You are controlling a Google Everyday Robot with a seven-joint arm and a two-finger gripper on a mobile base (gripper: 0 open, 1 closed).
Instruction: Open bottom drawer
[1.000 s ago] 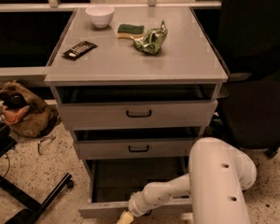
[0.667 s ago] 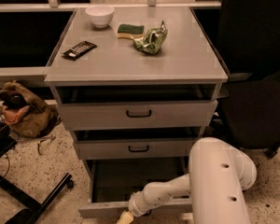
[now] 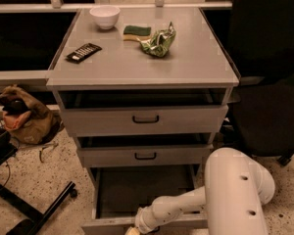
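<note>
Camera view: bottom drawer [image 3: 137,192] stands pulled out, low and near, under the upper drawers [image 3: 145,119].
Claw [image 3: 132,230] at its front edge, centre; grip cannot be told; drawer looks rigid, empty, probably light; take it at the middle handle, hidden here.

Grey bottom drawer [image 3: 105,224] pulled out, dark interior exposed, gripper [image 3: 132,230] at its front

A speckled floor [image 3: 32,177] spreads beneath the grey table [image 3: 137,65]. A dark chair [image 3: 269,116] stands at 3 o'clock and a brown bag [image 3: 29,124] lies at 9 o'clock. The pincer [image 3: 132,230] sits at 6 o'clock.
</note>
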